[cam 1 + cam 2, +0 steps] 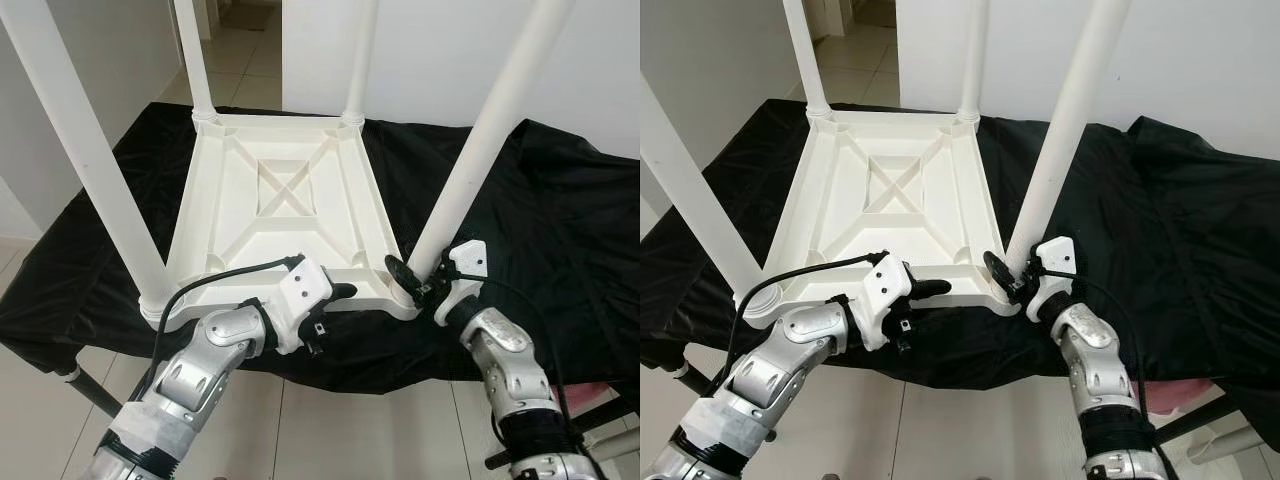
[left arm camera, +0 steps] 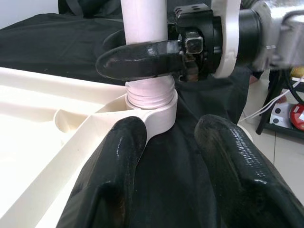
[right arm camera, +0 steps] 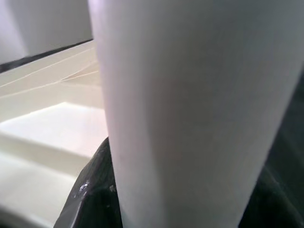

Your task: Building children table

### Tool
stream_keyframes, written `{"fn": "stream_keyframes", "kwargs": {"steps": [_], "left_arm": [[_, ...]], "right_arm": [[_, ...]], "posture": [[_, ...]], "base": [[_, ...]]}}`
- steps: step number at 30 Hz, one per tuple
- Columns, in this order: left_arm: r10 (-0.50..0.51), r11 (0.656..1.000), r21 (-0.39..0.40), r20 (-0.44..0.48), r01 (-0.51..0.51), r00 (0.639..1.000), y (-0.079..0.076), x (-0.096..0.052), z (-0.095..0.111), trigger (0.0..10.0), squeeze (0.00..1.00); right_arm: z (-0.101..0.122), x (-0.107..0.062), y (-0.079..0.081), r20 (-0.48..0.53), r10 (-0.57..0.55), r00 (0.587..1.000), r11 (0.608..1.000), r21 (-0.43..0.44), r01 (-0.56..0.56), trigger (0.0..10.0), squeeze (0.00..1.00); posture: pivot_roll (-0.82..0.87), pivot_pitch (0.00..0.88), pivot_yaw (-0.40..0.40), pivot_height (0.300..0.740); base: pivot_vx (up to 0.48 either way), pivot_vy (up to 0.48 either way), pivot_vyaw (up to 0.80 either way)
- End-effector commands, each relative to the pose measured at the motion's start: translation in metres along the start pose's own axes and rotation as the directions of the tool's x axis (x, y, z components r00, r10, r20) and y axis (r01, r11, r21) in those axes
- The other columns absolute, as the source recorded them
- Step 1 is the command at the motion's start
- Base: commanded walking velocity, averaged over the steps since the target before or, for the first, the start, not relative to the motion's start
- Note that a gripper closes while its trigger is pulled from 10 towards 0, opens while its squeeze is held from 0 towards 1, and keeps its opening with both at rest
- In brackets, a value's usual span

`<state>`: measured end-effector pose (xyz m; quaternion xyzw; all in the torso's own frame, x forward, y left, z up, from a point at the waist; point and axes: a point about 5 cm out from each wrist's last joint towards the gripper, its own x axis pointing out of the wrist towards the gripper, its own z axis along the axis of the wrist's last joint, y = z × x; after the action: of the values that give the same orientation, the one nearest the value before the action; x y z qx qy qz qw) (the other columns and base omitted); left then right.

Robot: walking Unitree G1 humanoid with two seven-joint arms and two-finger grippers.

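A white plastic children's table (image 1: 290,190) lies upside down on a black cloth, with its legs pointing up. My right gripper (image 1: 412,280) is shut around the base of the near right leg (image 1: 480,140), just above its threaded socket (image 2: 152,102). One of its fingers (image 2: 137,61) crosses the leg in the left wrist view. The leg (image 3: 190,95) fills the space between the fingers in the right wrist view. My left gripper (image 1: 338,300) is open at the table's near edge, close to that same corner, with one finger (image 2: 118,156) lying over the white rim.
The black cloth (image 1: 560,230) covers a low work surface and hangs over its front edge. Three other white legs (image 1: 90,150) stand at the remaining corners. Beyond are a tiled floor and a white wall (image 1: 450,50). Something red (image 1: 1200,395) lies below on the right.
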<state>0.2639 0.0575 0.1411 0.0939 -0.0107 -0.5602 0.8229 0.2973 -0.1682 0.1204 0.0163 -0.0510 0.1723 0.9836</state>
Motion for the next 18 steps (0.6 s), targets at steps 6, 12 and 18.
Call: {"fn": "stream_keyframes", "kwargs": {"steps": [6, 12, 18], "left_arm": [[-0.011, 1.0, -0.006, -0.015, 0.011, 1.0, -0.004, 0.001, -0.005, 10.0, 0.0], [0.011, 1.0, -0.016, -0.006, -0.012, 1.0, -0.002, 0.002, -0.004, 10.0, 0.0], [0.039, 0.999, -0.013, 0.001, -0.039, 0.999, 0.002, 0.003, -0.003, 10.0, 0.0]], "right_arm": [[-0.008, -0.01, -0.003, -0.021, -0.247, 0.969, 0.967, 0.056, 0.248, 10.0, 0.0], [-0.017, -0.016, 0.009, -0.057, -0.419, 0.906, 0.907, 0.026, 0.421, 10.0, 0.0], [-0.02, -0.015, 0.02, -0.083, -0.431, 0.899, 0.891, 0.116, 0.438, 10.0, 0.0]], "posture": [[-0.02, 0.0, -0.051, 0.74], [-0.02, 0.0, -0.053, 0.74], [-0.02, 0.0, -0.072, 0.74]], "base": [[0.0, 0.0, 0.0], [0.0, 0.0, 0.0], [0.0, 0.0, 0.0]]}}
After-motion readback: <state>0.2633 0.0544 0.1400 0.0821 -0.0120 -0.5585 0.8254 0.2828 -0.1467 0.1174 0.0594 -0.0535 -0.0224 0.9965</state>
